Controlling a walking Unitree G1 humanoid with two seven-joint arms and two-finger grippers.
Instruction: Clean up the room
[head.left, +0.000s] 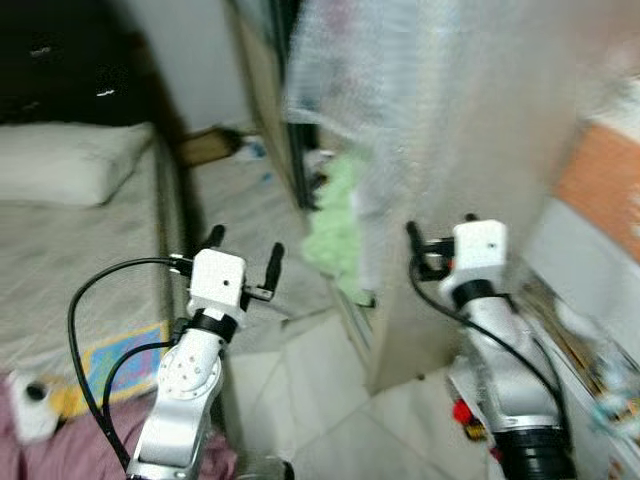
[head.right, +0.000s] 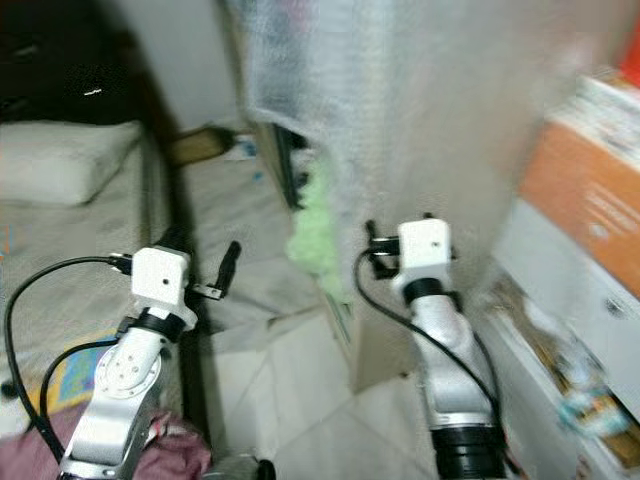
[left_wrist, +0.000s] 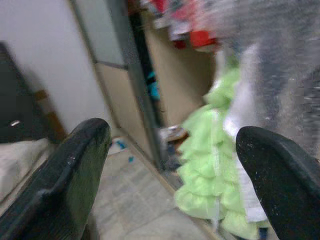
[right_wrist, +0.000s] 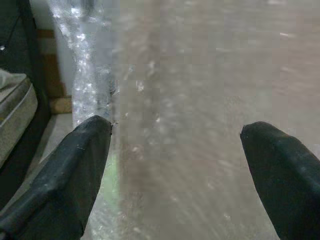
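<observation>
While both arms are raised in front of the robot, neither is carrying anything: the left tool (head.left: 243, 252) has its two black fingers spread wide with only air between them, and the right tool (right_wrist: 175, 165) is just as wide apart and just as empty. No pickup has begun, so I'd judge the cleanup as barely started.

Moving outward, the left tool sits above the gap between the bed (head.left: 90, 230) and the tiled floor (head.left: 300, 380). The right tool points at a tall panel wrapped in bubble wrap (head.right: 400, 110), which stands close ahead of it.

Plenty is left to tidy: a pale green ruffled garment (head.left: 335, 225) slumps at the foot of the wardrobe (left_wrist: 135, 95), small scraps lie on the floor beyond, a maroon cloth (head.left: 60, 445) is heaped on the near end of the bed, and clutter crowds the shelf on the right (head.right: 560, 370).

Now the views compared. Head cameras are smeared, so detail is soft. Left wrist camera looks into the open wardrobe, catching red items up high and the green garment's frills. Right wrist camera gives the wrap's bubbled texture up close.
</observation>
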